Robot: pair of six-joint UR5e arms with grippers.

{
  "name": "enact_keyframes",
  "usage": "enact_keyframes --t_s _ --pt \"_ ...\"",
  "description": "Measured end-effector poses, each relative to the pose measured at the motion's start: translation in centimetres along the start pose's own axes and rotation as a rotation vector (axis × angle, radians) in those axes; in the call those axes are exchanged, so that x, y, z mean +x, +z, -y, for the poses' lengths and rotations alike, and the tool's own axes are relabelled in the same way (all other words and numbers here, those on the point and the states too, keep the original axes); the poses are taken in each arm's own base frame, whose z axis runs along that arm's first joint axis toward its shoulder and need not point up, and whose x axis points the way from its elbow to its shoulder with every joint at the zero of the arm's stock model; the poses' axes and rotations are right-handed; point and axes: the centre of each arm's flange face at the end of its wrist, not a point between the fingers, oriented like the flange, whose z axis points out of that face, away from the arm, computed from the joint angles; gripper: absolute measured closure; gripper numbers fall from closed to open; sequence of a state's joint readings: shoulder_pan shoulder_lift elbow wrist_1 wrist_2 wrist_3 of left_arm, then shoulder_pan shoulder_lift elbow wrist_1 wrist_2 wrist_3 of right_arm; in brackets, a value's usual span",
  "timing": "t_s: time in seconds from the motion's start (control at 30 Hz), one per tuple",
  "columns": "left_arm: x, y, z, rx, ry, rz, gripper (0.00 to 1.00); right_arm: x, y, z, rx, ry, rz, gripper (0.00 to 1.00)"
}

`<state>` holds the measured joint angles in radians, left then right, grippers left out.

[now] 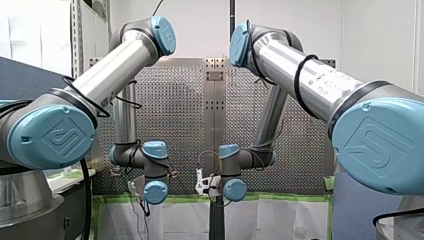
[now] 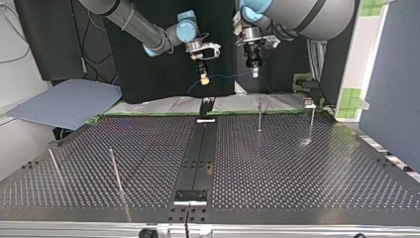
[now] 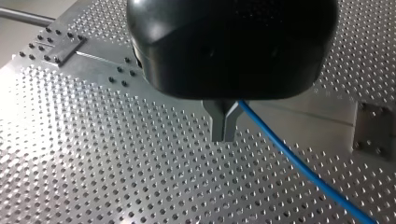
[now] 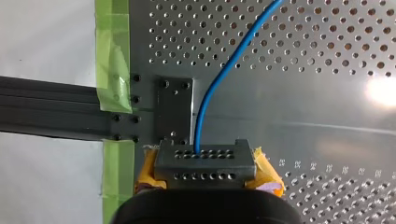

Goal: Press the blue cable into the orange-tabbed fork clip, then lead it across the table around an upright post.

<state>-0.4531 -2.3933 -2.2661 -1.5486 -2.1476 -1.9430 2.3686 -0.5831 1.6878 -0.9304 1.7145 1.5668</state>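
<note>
The blue cable point(image 2: 229, 77) hangs in the air between my two grippers, above the far edge of the table. My left gripper point(image 3: 224, 133), black with metal fingers, is shut on the cable point(image 3: 299, 163), which trails away from the fingertips over the perforated plate. My right gripper point(image 4: 205, 161), with yellow pads, is shut on the cable point(image 4: 219, 79) too; the cable rises from its grey perforated fingers. In the top view my right gripper point(image 2: 202, 78) is at the left and my left gripper point(image 2: 255, 71) at the right. I see no orange-tabbed clip.
Thin upright posts stand on the table: two far ones point(image 2: 259, 116) point(image 2: 312, 124) and two near ones point(image 2: 115, 171) point(image 2: 54, 166). A small black fixture point(image 2: 206, 106) sits at the far end of the dark centre strip point(image 2: 198, 158). Green tape point(image 4: 112, 51) lines the table's edge.
</note>
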Motion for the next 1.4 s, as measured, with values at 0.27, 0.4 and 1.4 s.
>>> enact_keyframes --t_s 0.27,0.4,1.4 --pt "1.8 2.4 -0.7 0.013 -0.059 0.021 1.00 0.8 1.4 -0.5 0.006 -0.041 0.019 1.00" --pt "2.8 2.7 -2.3 -0.001 -0.048 -0.011 1.00 0.9 1.6 -0.9 0.023 -0.047 0.028 1.00" --pt "8.3 4.1 -8.7 -0.038 0.076 -0.165 1.00 3.7 5.3 -2.1 0.082 -0.048 -0.037 1.00"
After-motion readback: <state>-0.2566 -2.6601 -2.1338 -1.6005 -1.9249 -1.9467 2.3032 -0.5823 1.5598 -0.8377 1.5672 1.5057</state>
